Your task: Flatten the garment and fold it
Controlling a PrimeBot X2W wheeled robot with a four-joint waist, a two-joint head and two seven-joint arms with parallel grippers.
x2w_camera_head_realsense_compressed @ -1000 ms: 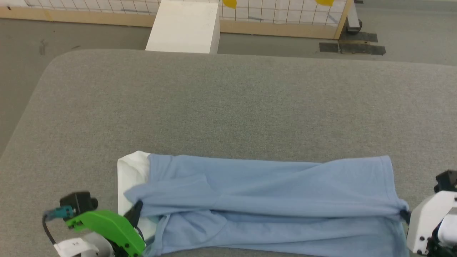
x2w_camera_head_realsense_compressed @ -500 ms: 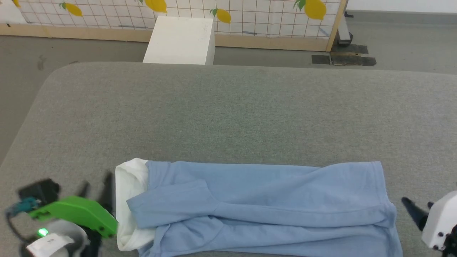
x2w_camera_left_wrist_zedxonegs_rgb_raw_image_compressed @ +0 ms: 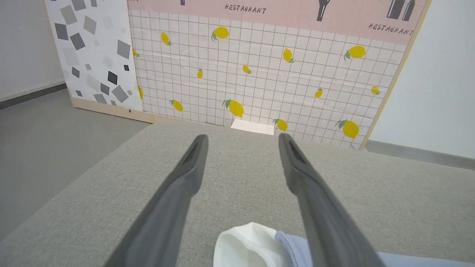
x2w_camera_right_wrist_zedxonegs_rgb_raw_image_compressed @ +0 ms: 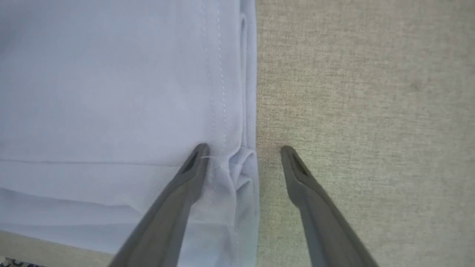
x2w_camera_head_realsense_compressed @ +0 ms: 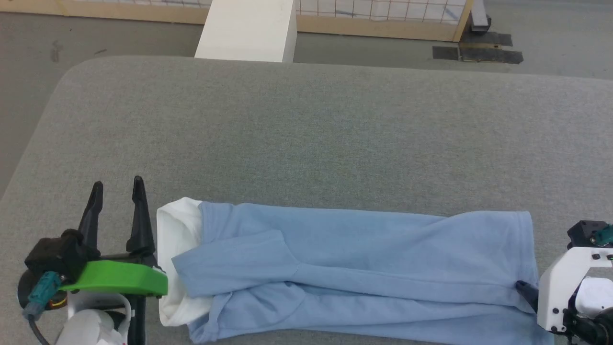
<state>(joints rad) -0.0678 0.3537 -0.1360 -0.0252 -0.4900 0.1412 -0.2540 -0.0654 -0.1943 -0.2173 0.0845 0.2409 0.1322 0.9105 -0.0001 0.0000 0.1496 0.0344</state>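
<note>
A light blue shirt (x2w_camera_head_realsense_compressed: pixel 354 268) lies on a grey padded table (x2w_camera_head_realsense_compressed: pixel 306 143), close to the robot's edge. It is already folded lengthwise into a long, narrow band. The band's long axis runs from the robot's left to its right, across the front of the robot.

The white collar (x2w_camera_head_realsense_compressed: pixel 175 225) is at the left end and the stitched hem (x2w_camera_right_wrist_zedxonegs_rgb_raw_image_compressed: pixel 222 92) at the right end.

The left gripper (x2w_camera_head_realsense_compressed: pixel 118 183) stands just beside the collar end, over bare table. Its two dark fingers are spread wide, hold nothing and point away from the robot, at right angles to the band.

The right gripper (x2w_camera_right_wrist_zedxonegs_rgb_raw_image_compressed: pixel 243 147) is at the hem end, also spread wide and gripping nothing. In the right wrist view it straddles the hem's edge: one finger is over blue cloth, the other over bare table, with a small pucker of cloth between them. Whether the finger presses the cloth cannot be told.

Each arm is nearest its own end of the band. The next fold probably runs across the long axis, one end carried over to the other. The right gripper, already across the hem, looks better placed to take hold.
</note>
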